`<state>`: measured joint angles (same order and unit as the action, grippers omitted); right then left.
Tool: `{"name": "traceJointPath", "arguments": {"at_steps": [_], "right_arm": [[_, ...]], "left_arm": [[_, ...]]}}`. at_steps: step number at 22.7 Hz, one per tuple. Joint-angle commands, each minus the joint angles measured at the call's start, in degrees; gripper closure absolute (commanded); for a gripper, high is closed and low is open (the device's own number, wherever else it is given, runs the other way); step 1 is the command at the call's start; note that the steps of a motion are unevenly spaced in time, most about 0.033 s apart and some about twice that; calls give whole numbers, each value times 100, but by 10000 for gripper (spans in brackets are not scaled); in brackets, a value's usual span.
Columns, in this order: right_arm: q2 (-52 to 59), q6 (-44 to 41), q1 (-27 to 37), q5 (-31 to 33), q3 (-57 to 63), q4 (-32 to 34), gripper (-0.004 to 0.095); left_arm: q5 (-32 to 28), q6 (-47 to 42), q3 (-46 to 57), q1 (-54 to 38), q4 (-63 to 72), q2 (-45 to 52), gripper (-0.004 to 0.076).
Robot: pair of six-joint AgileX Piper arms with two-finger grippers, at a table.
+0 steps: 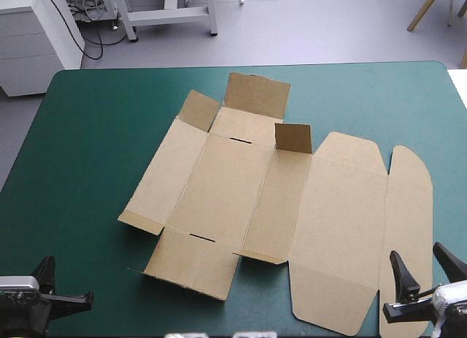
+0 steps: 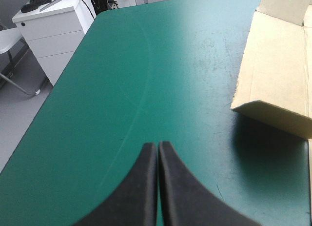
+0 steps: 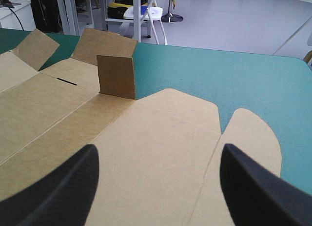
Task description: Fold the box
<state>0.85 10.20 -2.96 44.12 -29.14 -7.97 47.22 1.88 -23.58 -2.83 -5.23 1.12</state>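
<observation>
The brown box (image 1: 270, 206) lies as a cut sheet on the teal-green cover, mostly flat, with a few small flaps raised along its far and near edges. One flap (image 3: 116, 77) stands upright near the sheet's middle. My right gripper (image 1: 423, 269) is open at the near right, above the lid's rounded end, and the lid panel (image 3: 156, 162) shows between its fingers. My left gripper (image 1: 51, 283) is shut at the near left corner, over bare cover. A raised flap of the box (image 2: 275, 113) lies ahead of it and off to its right.
The table's left edge (image 2: 63, 74) runs beside the left gripper, with a white cabinet (image 1: 36, 35) beyond the far left corner. Bare teal-green cover (image 1: 87, 148) stretches left of the box and along the far edge.
</observation>
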Motion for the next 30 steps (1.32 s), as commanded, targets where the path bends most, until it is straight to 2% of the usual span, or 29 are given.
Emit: {"name": "traceJointPath", "arguments": {"at_steps": [1, 7, 10, 12, 19, 24, 30], "right_arm": [[97, -16, -34, -452, -122, -36, 182], [97, 25, -34, -476, -122, -14, 182], [-256, 76, -34, -484, -160, -14, 181], [-709, 406, -34, -473, -294, -51, 181], [-2950, 1044, -34, -473, -1398, -109, 171], [-4587, 1722, -34, -486, -2302, -818, 154], [-6675, 3008, -34, -347, -3720, -1748, 151]], "left_arm": [[-439, -45, -119, 29, 3, 69, 734], [-447, -45, -119, 29, 3, 69, 734], [-447, -45, -119, 29, 3, 69, 734], [-447, -45, -119, 29, 3, 69, 734], [-447, -112, -119, 29, -19, 69, 734], [-447, -112, -119, 29, -19, 69, 734], [-447, -112, -119, 29, -19, 69, 734]]}}
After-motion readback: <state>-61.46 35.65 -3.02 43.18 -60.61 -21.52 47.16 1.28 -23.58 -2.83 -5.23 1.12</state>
